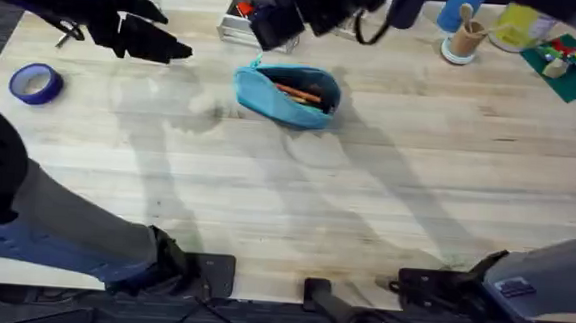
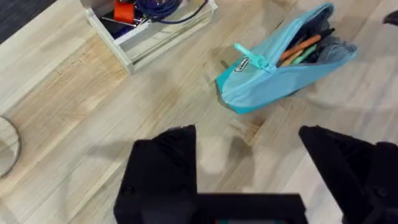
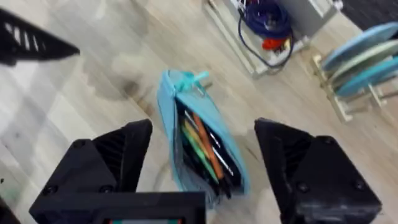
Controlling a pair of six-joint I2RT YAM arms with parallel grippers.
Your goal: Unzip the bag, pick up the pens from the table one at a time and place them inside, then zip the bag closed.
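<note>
bag (image 2: 273,74): soft teal cloth, matt, slightly creased; pens (image 3: 205,146) inside look like smooth plastic; table (image 1: 365,206): pale wood, plank grain visible, low sheen; both tools, left (image 2: 249,168) and right (image 3: 202,168): black matt plastic fingers; tape roll (image 1: 36,83): blue, smooth

Open teal bag (image 1: 288,94) (pens (image 1: 294,90) inside) mid-table (image 1: 365,206), blue tape roll (image 1: 35,83) far left

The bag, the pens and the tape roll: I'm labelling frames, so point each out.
bag (image 1: 311,111), overhead view, on its teal side.
pens (image 3: 205,144), right wrist view, on an orange pen inside.
tape roll (image 1: 22,80), overhead view, on its blue rim.
</note>
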